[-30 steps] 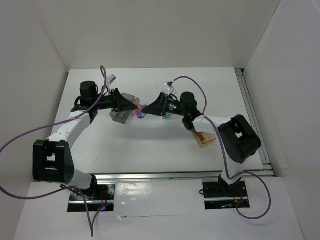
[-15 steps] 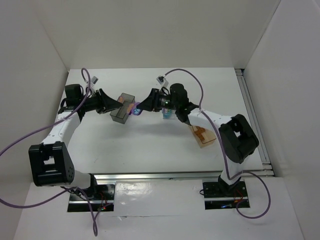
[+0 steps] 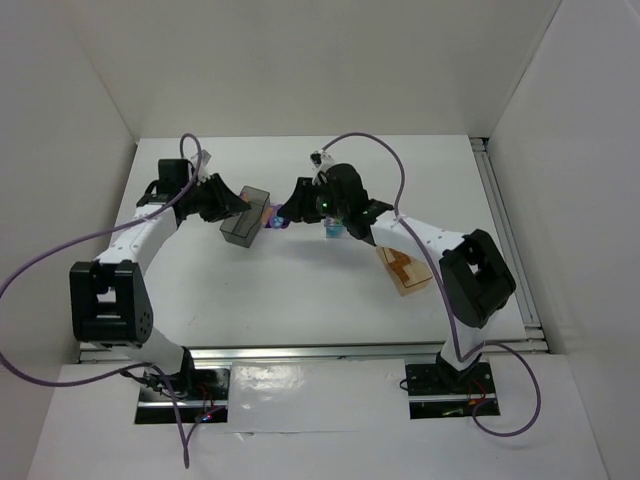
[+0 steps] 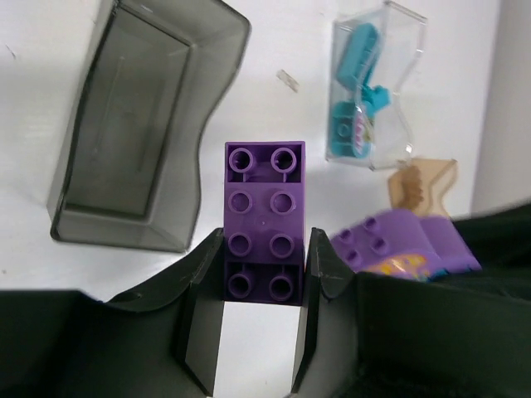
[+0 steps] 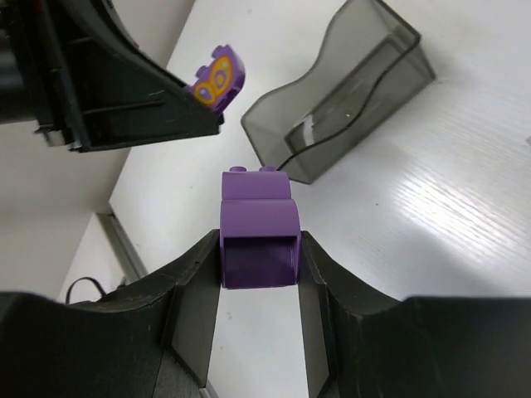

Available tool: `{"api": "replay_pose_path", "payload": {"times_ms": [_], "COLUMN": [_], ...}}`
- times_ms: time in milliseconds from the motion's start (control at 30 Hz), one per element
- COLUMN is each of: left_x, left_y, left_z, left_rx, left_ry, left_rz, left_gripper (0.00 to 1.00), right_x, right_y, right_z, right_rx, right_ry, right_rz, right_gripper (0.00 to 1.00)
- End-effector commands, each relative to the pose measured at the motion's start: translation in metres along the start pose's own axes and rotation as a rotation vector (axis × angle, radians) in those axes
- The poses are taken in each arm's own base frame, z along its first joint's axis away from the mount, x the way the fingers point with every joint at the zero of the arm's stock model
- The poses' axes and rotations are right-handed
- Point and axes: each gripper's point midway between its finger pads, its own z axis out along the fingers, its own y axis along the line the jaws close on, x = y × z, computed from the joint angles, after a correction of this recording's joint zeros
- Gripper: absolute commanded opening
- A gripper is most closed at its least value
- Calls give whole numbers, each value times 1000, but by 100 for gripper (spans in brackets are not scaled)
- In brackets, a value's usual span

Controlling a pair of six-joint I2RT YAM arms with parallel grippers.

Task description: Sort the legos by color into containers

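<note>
Bricks (image 4: 264,220) nr grey bin (image 4: 124,225) rim

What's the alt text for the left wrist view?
Left pincer grips a purple eight-stud brick, studs facing the camera. Beyond it: an empty dark grey bin at left, a clear bin holding teal bricks at right.

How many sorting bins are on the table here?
3. The smoky grey bin sits left of centre; the clear bin, holding teal bricks, is mid-table, partly under the right arm; the amber bin lies right, closer to the front. None looks hidden.
</note>
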Motion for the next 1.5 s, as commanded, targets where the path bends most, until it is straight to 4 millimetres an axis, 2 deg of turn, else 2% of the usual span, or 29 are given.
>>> {"api": "replay_pose_path", "payload": {"times_ms": [0, 67, 100, 133, 167, 200, 333, 467, 500, 533, 567, 600, 633, 667, 700, 733, 767, 800, 833, 1000, 1133, 1200, 1233, 1333, 1367, 1433, 1467], "left_x": [-15, -17, -15, -18, -18, -13, -15, -13, -5, -4, 0, 5, 19, 24, 32, 43, 48, 58, 64, 95, 109, 112, 112, 115, 116, 114, 113], "left_y": [16, 22, 27, 22, 31, 28, 21, -21, -44, -63, -74, -86, -108, -119, -126, -138, -139, -135, -141, -155, -167, -169, -170, -170, -170, -171, -172], "left_z": [19, 32, 36, 40, 43, 46, 45, 30, 24, 13, 10, 5, -7, -15, -15, -29, -30, -32, -37, -45, -54, -54, -56, -53, -53, -54, -54], "left_rx": [-134, -172, -208, -209, -245, -245, -235, -92, 32, 117, 193, 271, 431, 505, 591, 700, 739, 762, 826, 931, 992, 1000, 1009, 1010, 1010, 1009, 1013], "left_ry": [-21, 1, 6, 1, 10, 30, 29, 26, 59, 46, 47, 58, 113, 123, 126, 168, 174, 188, 193, 266, 279, 283, 290, 304, 304, 306, 299], "left_rz": [30, 25, 26, 40, 46, 49, 69, 149, 159, 202, 224, 243, 277, 289, 327, 322, 330, 327, 375, 447, 518, 529, 536, 538, 538, 535, 545], "left_gripper": [0, 10, 35, 50, 73, 78, 90, 85, 85, 85, 85, 86, 86, 86, 86, 86, 86, 87, 89, 91, 91, 87, 81, 72, 66, 64, 61], "right_x": [-23, -20, -16, -14, -13, -9, -1, 3, 3, 5, 6, 10, 6, 5, 12, 10, 9, 9, 8, 10, 8, 7, 6, 3, 7, -1, 3], "right_y": [10, 7, 5, 3, 1, 0, -7, -2, 4, 7, 9, 20, 21, 25, 36, 38, 38, 47, 46, 60, 64, 61, 57, 56, 55, 48, 48], "right_z": [-23, -34, -38, -42, -48, -52, -62, -71, -75, -76, -77, -82, -85, -89, -92, -95, -97, -102, -104, -111, -115, -115, -115, -116, -117, -118, -119], "right_rx": [43, 69, 76, 93, 103, 111, 147, 126, 74, 39, 7, -66, -98, -128, -205, -233, -245, -292, -301, -404, -440, -442, -436, -445, -449, -434, -442], "right_ry": [-74, -79, -69, -66, -75, -64, -53, -35, -14, -5, 12, 37, 34, 40, 71, 71, 76, 82, 84, 100, 98, 101, 95, 77, 91, 71, 78], "right_rz": [-61, -69, -75, -71, -81, -78, -89, -122, -141, -141, -147, -149, -161, -173, -180, -183, -181, -193, -200, -209, -206, -187, -177, -175, -160, -151, -151], "right_gripper": [13, 13, 13, 13, 13, 13, 13, 13, 13, 13, 13, 13, 13, 13, 13, 13, 13, 13, 13, 13, 13, 13, 13, 13, 13, 13, 13]}}
